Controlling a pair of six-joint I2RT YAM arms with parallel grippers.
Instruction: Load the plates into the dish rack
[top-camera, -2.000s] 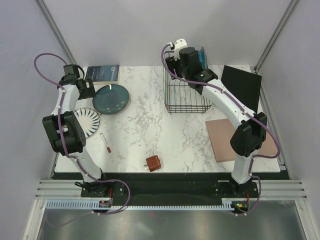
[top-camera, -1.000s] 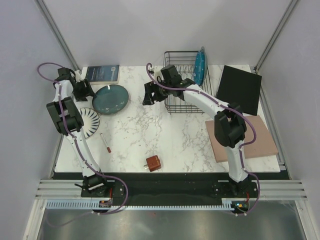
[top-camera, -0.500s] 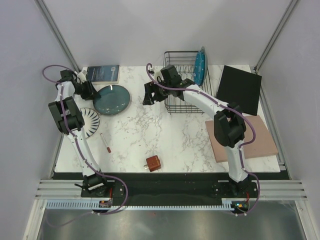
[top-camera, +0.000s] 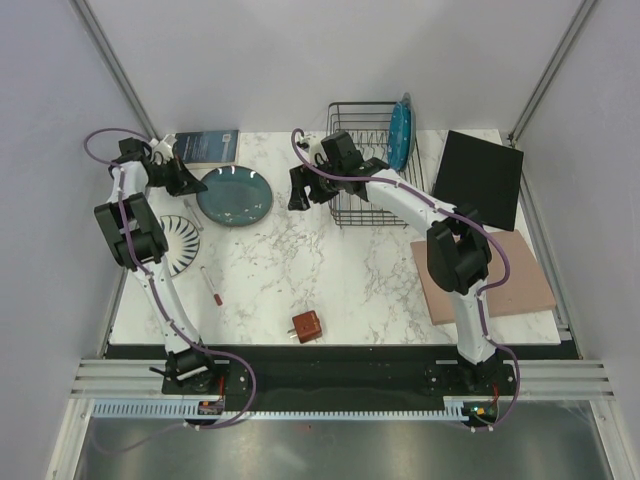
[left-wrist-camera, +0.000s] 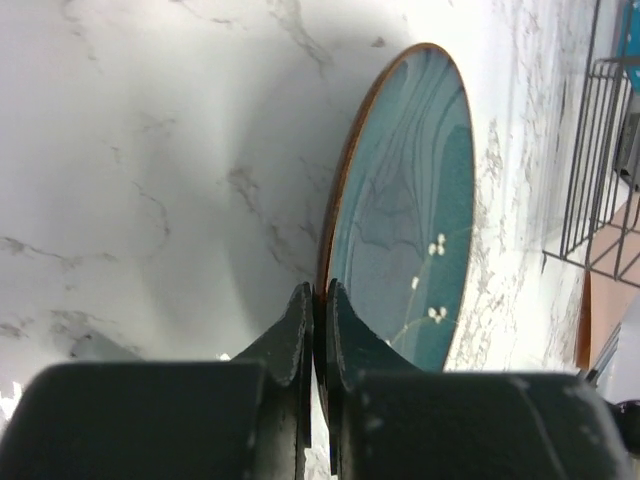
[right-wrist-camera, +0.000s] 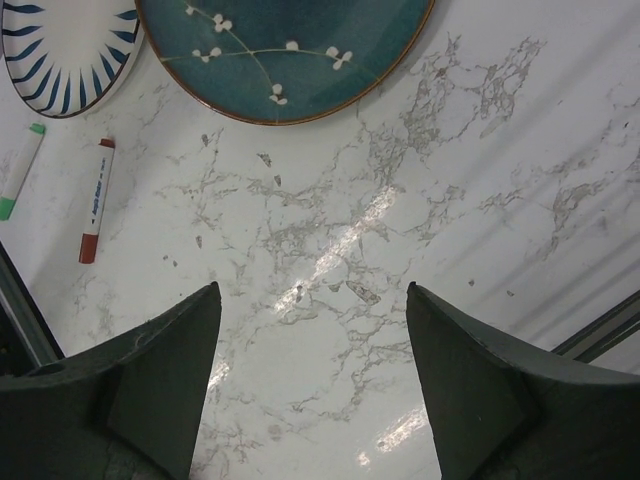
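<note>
The left gripper (left-wrist-camera: 318, 300) pinches the rim of the dark teal plate (left-wrist-camera: 410, 230) at the far left, the plate seemingly tipped off the marble (right-wrist-camera: 330, 250), though that is hard to judge. The right gripper (right-wrist-camera: 312, 292) hangs wide open and empty between that plate and the dish rack (top-camera: 375, 215), where a bright blue plate (top-camera: 401, 132) stands on edge.

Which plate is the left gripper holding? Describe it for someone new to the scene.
From the black wire dish rack at the far edge, look left. The first plate is it: dark teal, brown-rimmed, small white blossoms, its rim pinched by the left gripper. Its neighbour is white with dark stripes.
</note>
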